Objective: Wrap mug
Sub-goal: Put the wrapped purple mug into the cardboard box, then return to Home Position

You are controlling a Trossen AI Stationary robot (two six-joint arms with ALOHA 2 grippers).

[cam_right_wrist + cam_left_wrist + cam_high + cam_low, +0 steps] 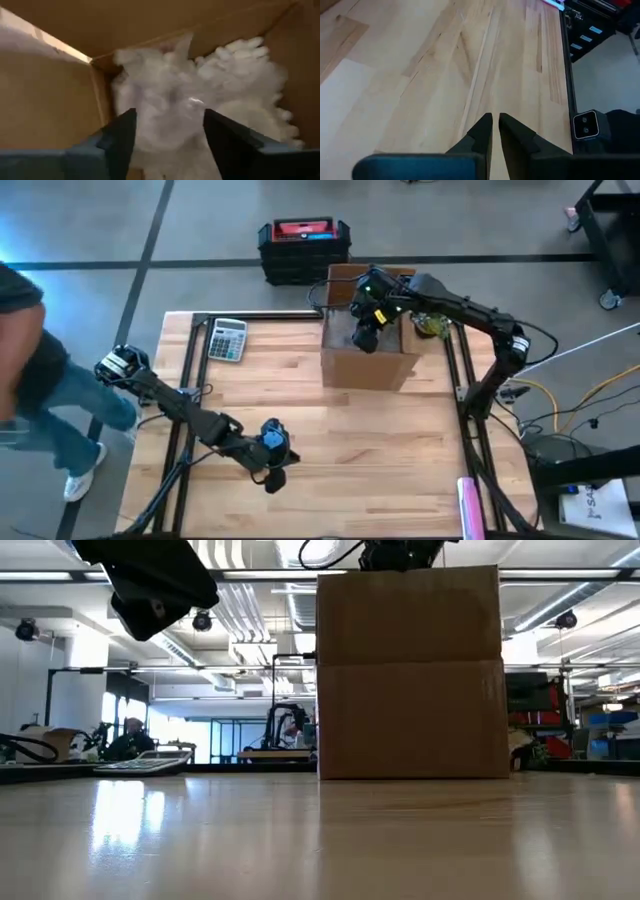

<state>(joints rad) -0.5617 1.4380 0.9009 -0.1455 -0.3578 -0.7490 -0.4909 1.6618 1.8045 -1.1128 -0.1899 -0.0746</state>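
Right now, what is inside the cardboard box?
The cardboard box holds white bubble wrap, seen past the open right gripper reaching in from above. No mug is visible; whatever lies under the wrap is covered. The left gripper waits shut over the table.

The tall brown cardboard box (408,675) hides its own contents in the low view. In the right wrist view, the crumpled white bubble wrap (200,100) inside is blurred, so whether a mug lies within cannot be told. A person (30,370) is cut off by the high view's left edge.
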